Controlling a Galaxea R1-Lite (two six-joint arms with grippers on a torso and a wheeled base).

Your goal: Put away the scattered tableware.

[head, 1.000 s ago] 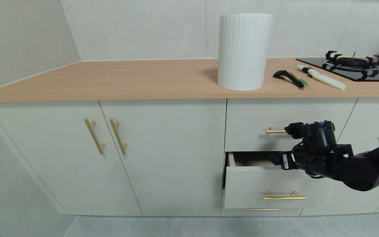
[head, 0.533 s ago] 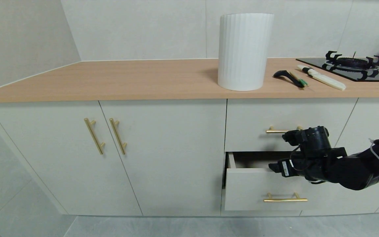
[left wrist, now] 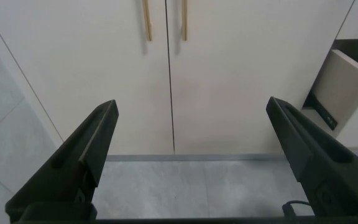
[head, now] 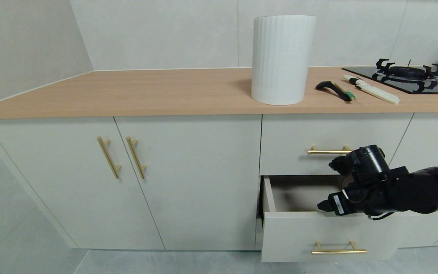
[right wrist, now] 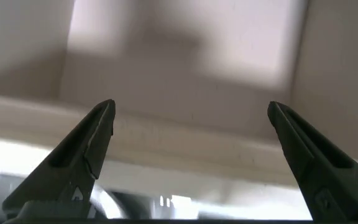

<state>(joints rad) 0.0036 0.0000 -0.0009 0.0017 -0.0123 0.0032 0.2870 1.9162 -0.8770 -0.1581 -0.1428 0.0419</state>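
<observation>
- Left gripper [left wrist: 191, 106]: fingers spread wide, low before closed cabinet doors [left wrist: 229, 74].
- Right gripper [right wrist: 190, 111]: fingers spread wide, just above rim of open drawer [head: 302, 232].
- Tableware [head: 373, 90]: loose on worktop [head: 146, 91], between white cylinder [head: 280, 57] and hob [head: 405, 78], well apart from both grippers.

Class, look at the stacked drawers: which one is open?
The lower drawer: pulled out, its inside showing, with the right end effector at its front edge. The upper drawer sits shut.

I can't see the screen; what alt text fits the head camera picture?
The robot's right gripper sits at the top edge of an open drawer in pale cabinets. On the wooden counter above are a white ribbed cylinder and utensils, beside a hob.
</observation>
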